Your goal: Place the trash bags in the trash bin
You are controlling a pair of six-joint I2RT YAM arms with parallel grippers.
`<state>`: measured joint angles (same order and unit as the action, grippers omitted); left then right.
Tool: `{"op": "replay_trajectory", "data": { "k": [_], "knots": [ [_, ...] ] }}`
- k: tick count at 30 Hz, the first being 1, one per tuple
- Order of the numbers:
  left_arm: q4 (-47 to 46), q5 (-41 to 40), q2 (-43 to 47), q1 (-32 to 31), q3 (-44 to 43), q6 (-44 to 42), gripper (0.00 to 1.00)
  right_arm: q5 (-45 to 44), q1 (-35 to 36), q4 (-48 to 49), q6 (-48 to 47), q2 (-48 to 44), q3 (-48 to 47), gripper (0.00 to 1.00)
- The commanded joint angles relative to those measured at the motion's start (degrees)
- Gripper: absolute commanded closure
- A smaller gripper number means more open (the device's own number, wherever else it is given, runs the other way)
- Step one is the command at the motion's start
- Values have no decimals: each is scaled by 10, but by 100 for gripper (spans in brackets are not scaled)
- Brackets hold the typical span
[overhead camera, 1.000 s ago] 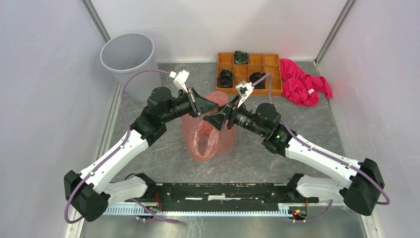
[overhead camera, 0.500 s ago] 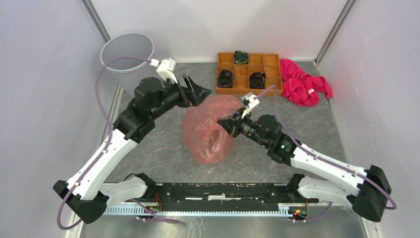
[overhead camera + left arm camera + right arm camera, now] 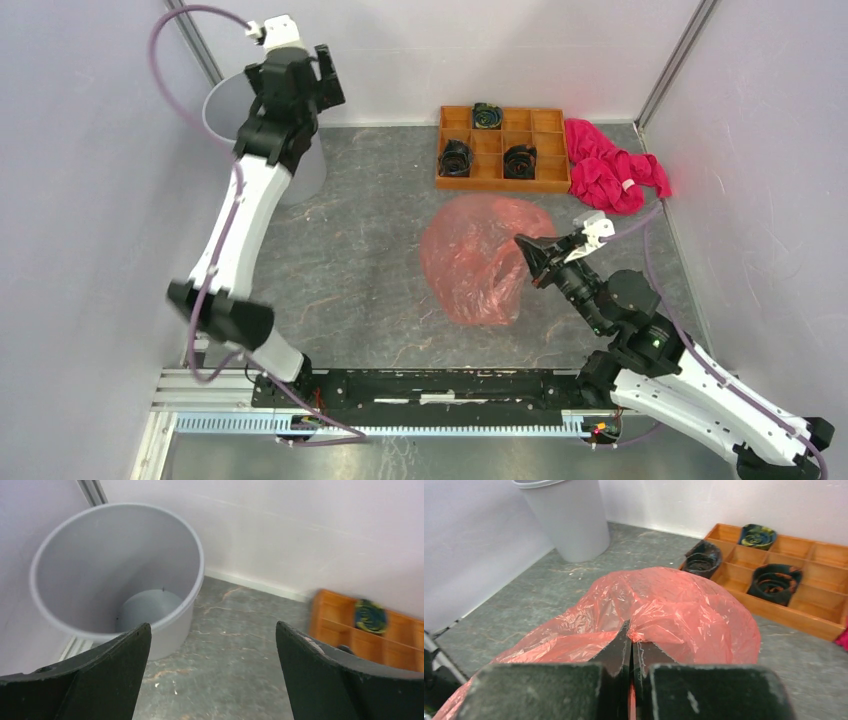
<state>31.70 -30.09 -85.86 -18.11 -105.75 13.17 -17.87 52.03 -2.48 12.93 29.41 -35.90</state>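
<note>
Top external view takes in the grey stone-patterned table [image 3: 350, 270]. The largest thing on it is the light-grey trash bin [image 3: 222, 114], upright in the far left corner and partly hidden under the left arm. Left wrist view looks down into its open mouth, and nothing lies inside.

The translucent red-orange trash bag [image 3: 475, 262] hangs from the right gripper above the table right of centre, well apart from the bin, so the main step is not yet done. Beyond it, the orange-brown compartment tray [image 3: 500, 184] and the magenta cloth [image 3: 610, 170] sit at the far right, off the likely path to the bin.

The right gripper [image 3: 630, 630] has its fingers pressed together on a bunched fold at the bag's right side. That hold suits thin, slippery film better than pinching a flat sheet. The left gripper [image 3: 212, 629] hangs above the bin's near rim, fingers spread wide with nothing between them. It is probably placed there to take hold of the bin by its rim.
</note>
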Motion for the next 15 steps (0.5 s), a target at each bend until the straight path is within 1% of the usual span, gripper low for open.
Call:
{"op": "replay_trajectory", "data": {
  "k": [1, 2, 5, 7, 9, 13, 15],
  "knots": [
    [34, 34, -133, 37, -108, -37, 0, -49, 2, -65, -59, -26, -32, 99],
    [42, 44, -167, 43, -145, -36, 0, -51, 3, -73, -65, -29, -34, 99],
    [73, 32, -259, 62, -252, -39, 0, -56, 2, -86, -79, -38, -38, 99],
    [97, 31, -302, 73, -294, -38, 0, -55, 3, -86, -88, -45, -36, 99],
    [97, 7, -322, 77, -303, -47, 0, -57, 2, -88, -95, -51, -35, 99],
    [91, -19, -332, 86, -270, -61, 1, -57, 2, -85, -104, -54, -32, 99],
    [94, -8, -333, 93, -249, -63, 5, -52, 2, -84, -109, -52, -32, 99]
  ]
}}
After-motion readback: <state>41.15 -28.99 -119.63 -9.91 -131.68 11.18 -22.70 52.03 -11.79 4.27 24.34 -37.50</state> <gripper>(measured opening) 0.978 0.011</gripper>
